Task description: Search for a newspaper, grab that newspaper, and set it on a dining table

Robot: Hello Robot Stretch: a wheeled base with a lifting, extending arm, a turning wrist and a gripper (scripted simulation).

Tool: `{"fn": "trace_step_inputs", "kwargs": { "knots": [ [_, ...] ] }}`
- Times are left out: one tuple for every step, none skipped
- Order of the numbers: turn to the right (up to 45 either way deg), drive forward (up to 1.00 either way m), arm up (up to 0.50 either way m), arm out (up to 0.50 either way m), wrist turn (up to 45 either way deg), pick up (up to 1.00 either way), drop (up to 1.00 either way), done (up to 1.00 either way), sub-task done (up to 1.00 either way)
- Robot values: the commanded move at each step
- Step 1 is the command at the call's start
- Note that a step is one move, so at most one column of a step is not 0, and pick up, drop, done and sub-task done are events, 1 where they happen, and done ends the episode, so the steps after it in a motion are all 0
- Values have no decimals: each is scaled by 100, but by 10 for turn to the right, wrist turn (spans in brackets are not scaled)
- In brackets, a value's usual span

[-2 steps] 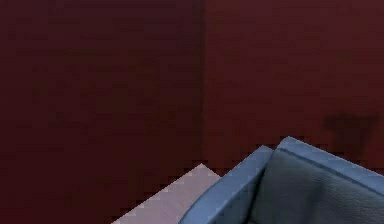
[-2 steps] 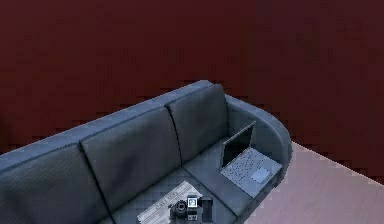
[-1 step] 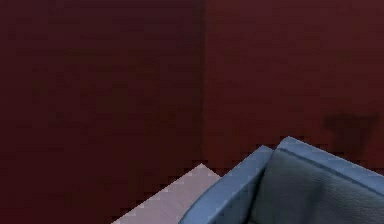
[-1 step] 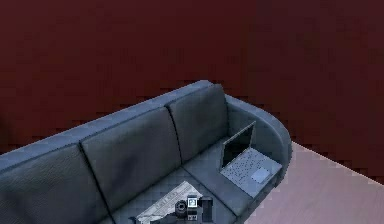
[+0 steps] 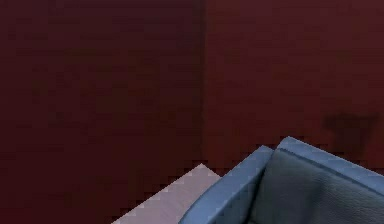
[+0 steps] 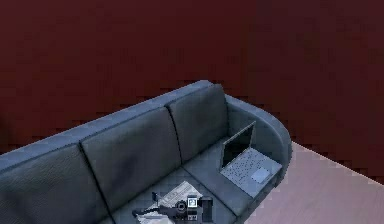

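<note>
One sofa (image 6: 120, 150) | fingers (image 6: 155, 208) by pale sheet (image 6: 180, 190), partly hidden | cannot tell if holding

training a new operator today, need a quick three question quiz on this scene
1. True or false: an open laptop stands on the sofa.
2. The wall behind the sofa is: A green, B dark red, C white.
3. Fill in: the pale flat paper lies on the sofa's ____.
Key: 1 true; 2 B; 3 seat.
</note>
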Motion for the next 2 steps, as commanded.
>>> {"fn": "trace_step_inputs", "kwargs": {
  "knots": [
    [0, 0, -30, 0, 0, 0, 0, 0, 0],
    [0, 0, 0, 0, 0, 100, 0, 0, 0]
  ]
}}
